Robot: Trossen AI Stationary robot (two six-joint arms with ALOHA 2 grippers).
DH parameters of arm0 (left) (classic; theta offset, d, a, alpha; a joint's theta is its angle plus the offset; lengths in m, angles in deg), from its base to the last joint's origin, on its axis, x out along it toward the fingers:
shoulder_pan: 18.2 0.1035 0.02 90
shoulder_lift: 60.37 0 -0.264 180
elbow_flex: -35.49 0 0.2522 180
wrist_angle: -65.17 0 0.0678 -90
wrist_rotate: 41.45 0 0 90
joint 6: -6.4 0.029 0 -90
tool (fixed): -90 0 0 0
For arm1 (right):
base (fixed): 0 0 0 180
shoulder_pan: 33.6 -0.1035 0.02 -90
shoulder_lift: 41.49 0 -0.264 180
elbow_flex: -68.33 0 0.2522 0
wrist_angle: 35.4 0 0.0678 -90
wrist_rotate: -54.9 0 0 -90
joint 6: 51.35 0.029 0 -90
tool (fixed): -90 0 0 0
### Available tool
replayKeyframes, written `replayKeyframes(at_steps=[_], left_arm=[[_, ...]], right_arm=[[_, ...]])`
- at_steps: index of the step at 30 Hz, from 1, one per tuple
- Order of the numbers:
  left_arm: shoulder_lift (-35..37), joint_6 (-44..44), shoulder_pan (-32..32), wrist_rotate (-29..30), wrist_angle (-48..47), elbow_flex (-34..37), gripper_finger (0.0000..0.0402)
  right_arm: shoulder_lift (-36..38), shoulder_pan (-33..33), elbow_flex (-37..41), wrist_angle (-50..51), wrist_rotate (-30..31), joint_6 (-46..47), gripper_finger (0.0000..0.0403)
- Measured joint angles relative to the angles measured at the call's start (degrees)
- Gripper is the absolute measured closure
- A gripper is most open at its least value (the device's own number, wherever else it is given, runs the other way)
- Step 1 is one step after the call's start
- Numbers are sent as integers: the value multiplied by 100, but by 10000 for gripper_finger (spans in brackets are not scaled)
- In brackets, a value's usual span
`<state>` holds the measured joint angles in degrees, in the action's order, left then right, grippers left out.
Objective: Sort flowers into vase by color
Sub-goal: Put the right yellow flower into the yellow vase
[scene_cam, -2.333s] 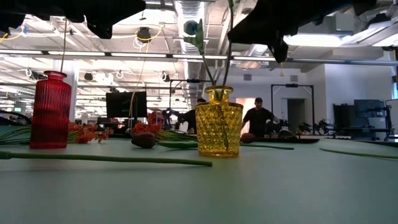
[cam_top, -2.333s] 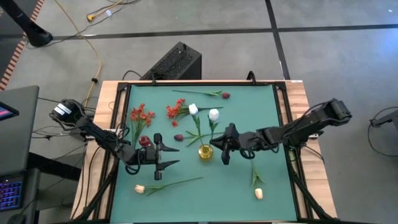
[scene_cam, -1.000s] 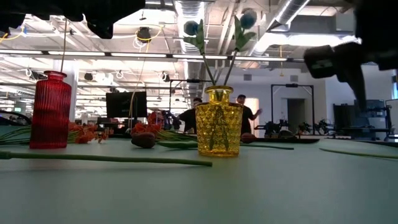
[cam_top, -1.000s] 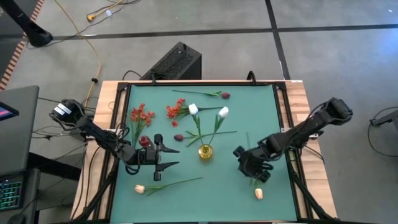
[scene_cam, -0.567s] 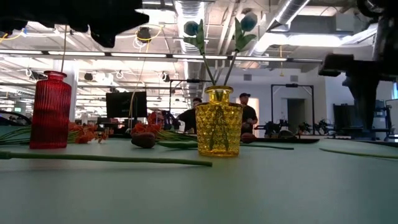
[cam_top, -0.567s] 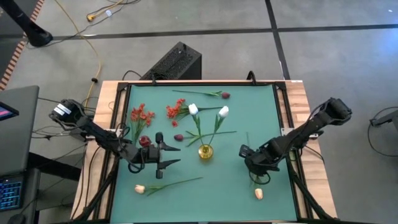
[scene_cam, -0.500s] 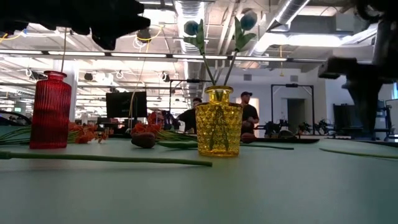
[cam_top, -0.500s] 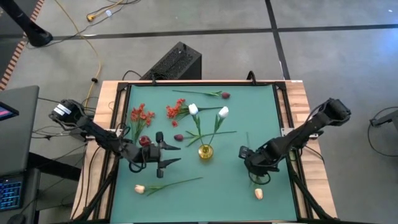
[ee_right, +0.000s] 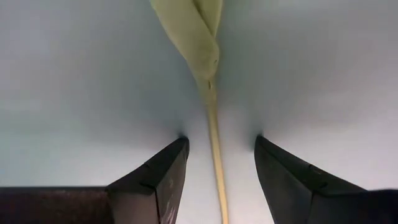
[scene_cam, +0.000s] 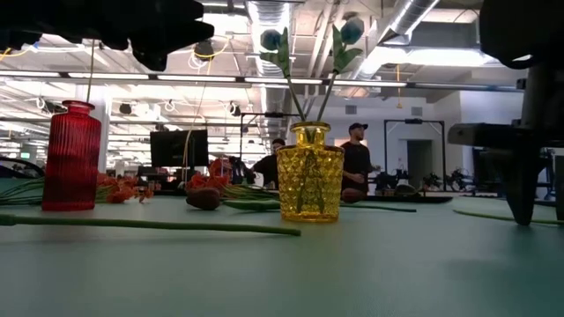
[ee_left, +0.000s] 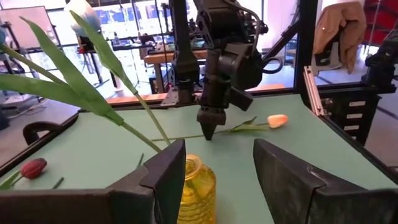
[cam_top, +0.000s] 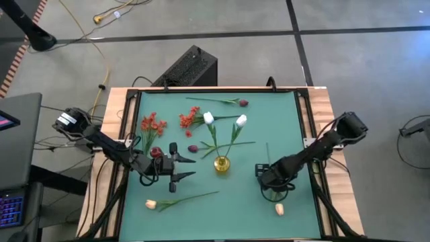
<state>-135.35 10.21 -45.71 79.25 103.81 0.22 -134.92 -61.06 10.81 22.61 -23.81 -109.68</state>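
Straddling a thin pale-green flower stem [ee_right: 214, 143] lying on the green table mat [cam_top: 289, 134], the right gripper [ee_right: 217, 152] is spread, fingertips down at the mat — not clamped. The left gripper [ee_left: 217, 162], also spread, hovers facing the yellow glass vase [ee_left: 198, 180].

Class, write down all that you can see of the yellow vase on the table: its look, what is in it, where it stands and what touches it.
The yellow vase is a squat, see-through jar that looks like glass, with a diamond-studded wall and a short neck. It stands upright on the green table, near its middle, between the two arms. Two green-stemmed white tulips stand in it and lean outward. The left gripper is open and faces the vase without touching it.
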Motion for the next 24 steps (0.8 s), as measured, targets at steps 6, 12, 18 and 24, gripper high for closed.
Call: replayKeyframes(at_steps=[6, 12, 18, 24], left_arm=[[0, 90, -1, 2, 4, 0, 223], [0, 109, -1, -2, 103, 0, 223], [0, 103, -1, -29, 105, 0, 223], [0, 16, -1, -37, 105, 0, 223]], right_arm=[[-7, 22, -102, 35, -64, -22, 191], [-26, 24, -298, 96, -89, -5, 220], [-26, -101, -313, 41, -118, 387, 276], [-44, -236, -317, -76, -218, 980, 326]])
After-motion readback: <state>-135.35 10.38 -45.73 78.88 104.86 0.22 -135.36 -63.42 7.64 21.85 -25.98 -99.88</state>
